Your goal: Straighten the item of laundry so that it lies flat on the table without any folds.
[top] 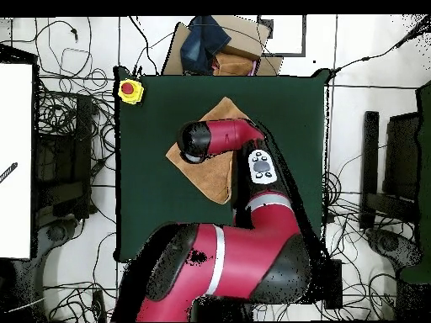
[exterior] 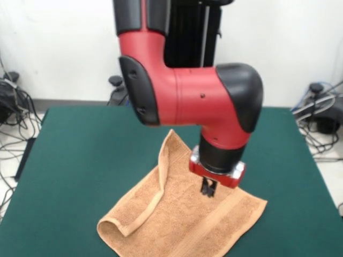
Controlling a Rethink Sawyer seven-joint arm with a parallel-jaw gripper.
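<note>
The towel (exterior: 187,219) (top: 220,171) — tan-orange terry, with a woven band running near its 4 o'clock edge in the front view — lies on the dark green tabletop (exterior: 80,160) (top: 151,143), set diamond-wise. It is not flat: the 9 o'clock side is folded over onto the middle, rolling into a rounded loop at the 7 o'clock corner.
</note>
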